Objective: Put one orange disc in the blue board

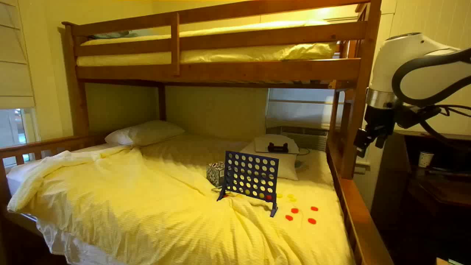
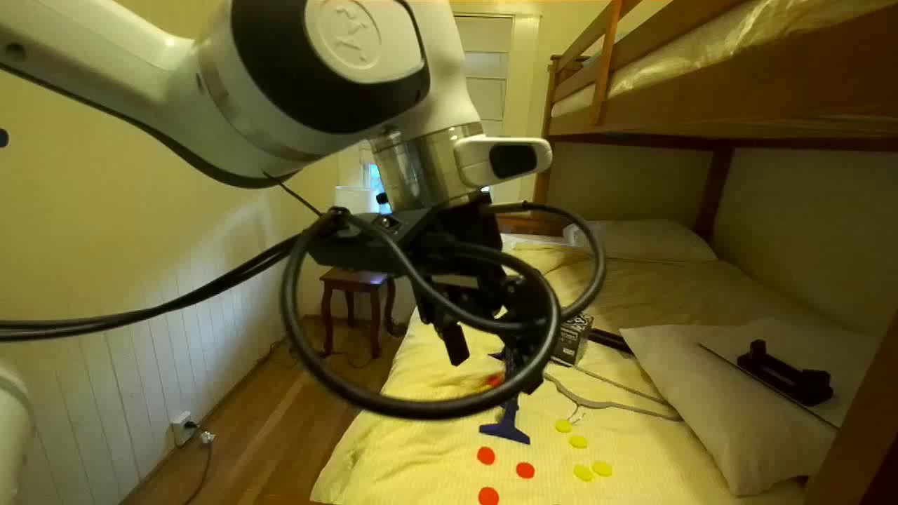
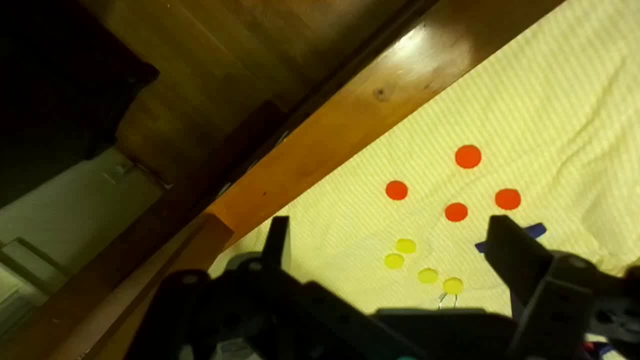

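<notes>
Gripper (image 3: 387,223): jaws wide apart, nothing held, raised near railed edge of bed (image 1: 366,221). Four orange discs (image 3: 468,156) flat near that edge, beside standing board (image 1: 253,176). Risks: soft bedding (image 1: 154,198) may give, letting discs slip from pinch; brushing board could topple it on uneven footing.

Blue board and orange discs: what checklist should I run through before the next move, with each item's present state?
1. Tool open, nothing held: ok.
2. Orange discs loose to pick: ok, four lie apart on the bedspread.
3. Tool down at a disc: not ok, it is raised well clear of them.
4. Blue board upright: ok, it stands on its feet.
5. Yellow discs apart from the orange ones: ok.
6. No orange disc in the board: cannot tell; in an exterior view a red patch shows at a bottom hole.
</notes>
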Controlling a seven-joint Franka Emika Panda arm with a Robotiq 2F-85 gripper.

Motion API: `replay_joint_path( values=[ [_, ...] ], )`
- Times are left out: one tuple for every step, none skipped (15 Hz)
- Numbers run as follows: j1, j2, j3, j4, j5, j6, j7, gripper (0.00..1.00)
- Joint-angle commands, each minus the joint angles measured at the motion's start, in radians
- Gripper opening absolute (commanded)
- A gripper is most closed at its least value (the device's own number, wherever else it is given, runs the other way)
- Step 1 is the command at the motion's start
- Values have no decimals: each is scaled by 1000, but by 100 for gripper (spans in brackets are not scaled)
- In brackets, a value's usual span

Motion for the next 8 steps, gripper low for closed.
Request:
replay_joint_path(
  values=[
    [14, 3, -12, -9, -10, -11, 9, 100],
    [14, 8, -12, -19, -10, -11, 9, 100],
    [14, 13, -12, -21, -10, -12, 9, 100],
    [14, 16, -12, -21, -10, -12, 9, 100],
    [14, 17, -12, -21, -10, -12, 9, 100],
    [26, 46, -1, -12, -10, -3, 8, 100],
    [34, 84, 27, 1, -15, 6, 34, 100],
    [52, 131, 59, 15, -20, 20, 55, 100]
  ],
)
